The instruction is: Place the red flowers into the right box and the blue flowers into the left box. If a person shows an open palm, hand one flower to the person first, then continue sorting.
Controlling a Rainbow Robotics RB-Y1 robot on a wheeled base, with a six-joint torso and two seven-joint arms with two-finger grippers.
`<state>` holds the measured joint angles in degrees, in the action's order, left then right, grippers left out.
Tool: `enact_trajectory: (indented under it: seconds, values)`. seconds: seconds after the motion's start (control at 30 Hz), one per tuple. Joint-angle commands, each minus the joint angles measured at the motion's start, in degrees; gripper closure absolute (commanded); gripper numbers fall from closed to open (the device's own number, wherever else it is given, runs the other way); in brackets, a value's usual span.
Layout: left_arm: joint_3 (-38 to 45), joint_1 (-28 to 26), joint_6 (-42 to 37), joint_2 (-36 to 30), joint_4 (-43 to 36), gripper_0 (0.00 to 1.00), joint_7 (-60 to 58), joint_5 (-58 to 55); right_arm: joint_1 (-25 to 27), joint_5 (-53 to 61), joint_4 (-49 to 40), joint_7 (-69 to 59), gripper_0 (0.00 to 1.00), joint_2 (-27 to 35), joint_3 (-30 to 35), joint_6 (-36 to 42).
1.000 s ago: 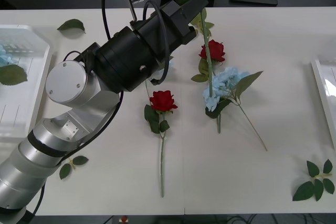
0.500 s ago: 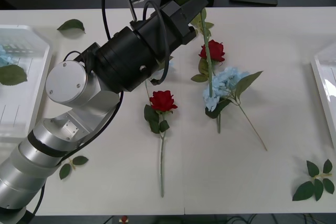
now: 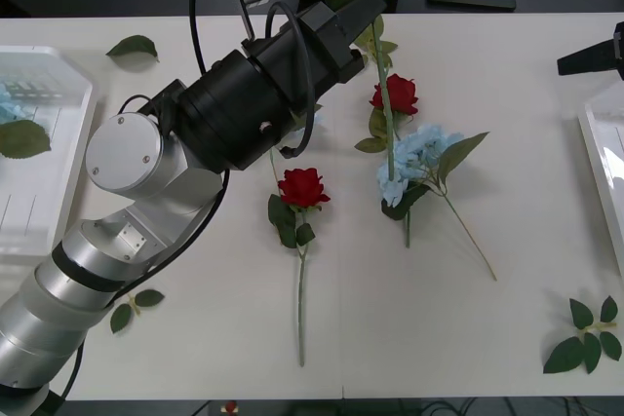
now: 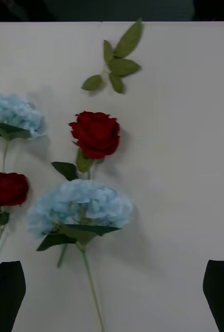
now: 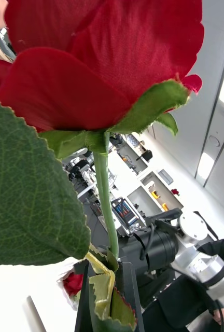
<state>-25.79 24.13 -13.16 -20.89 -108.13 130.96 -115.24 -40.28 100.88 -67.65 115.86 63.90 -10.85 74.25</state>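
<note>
Just above the left claw [image 5: 108,290], a red rose [image 5: 99,62] stands on its thin green stem [image 5: 106,202], which the black fingers pinch low down among the yellow-green leaves. In the front view this claw [image 3: 363,9] is raised over the far side of the surface [image 3: 468,319], the stem [image 3: 386,104] hanging below it past the flowers that lie there. The rose looks light and top-heavy: a cloth bloom on a slim, springy stalk that would probably sway and twist if moved fast, so the low grip on the stem seems right, and the petals are best left alone. Below and near that claw lie a second rose [image 3: 394,94], a pale-blue flower head [image 3: 421,161] just beside it, and a third rose [image 3: 302,187] a little nearer the robot; all seem soft and crushable, and are best taken by the stalk. The right claw [image 4: 112,290] is spread wide, hovering near the right box, away from the blue head [image 4: 81,205] with a rose [image 4: 95,133] beyond it. The left box [image 3: 44,192], ribbed white plastic, sits well off to the left arm's side, and the right box [image 3: 603,168] is at the opposite edge.
</note>
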Motion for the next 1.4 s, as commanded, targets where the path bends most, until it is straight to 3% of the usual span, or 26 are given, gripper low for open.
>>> enact_trajectory:
  seconds: [0.03,0.27,0.53,0.73,1.1,1.4]
  values:
    - [0.0,1.2,0.3,1.8,-0.9,1.0,0.9,0.2,3.6,5.5,-4.8,3.1,0.0,-1.6,2.2,-0.2]
    - [0.0,1.1,0.3,2.3,-0.9,1.0,1.2,0.6,13.5,12.6,-11.0,3.6,0.0,-4.3,8.5,1.1]
    - [0.0,1.1,0.3,2.4,-0.9,1.0,1.4,1.0,23.0,19.3,-14.3,4.5,0.0,-7.0,17.2,8.0]
    - [0.0,1.1,0.3,2.4,-0.9,1.0,1.6,1.1,29.2,24.5,-21.6,4.9,0.0,-9.9,18.5,6.3]
    - [0.0,1.0,0.3,2.4,-0.9,1.0,1.7,1.8,29.7,24.7,-28.1,4.9,0.0,-17.9,17.5,6.8]
    - [0.0,1.0,0.3,2.4,-0.9,1.0,1.7,1.9,24.0,23.8,-29.1,5.4,0.0,-26.4,9.9,3.4]
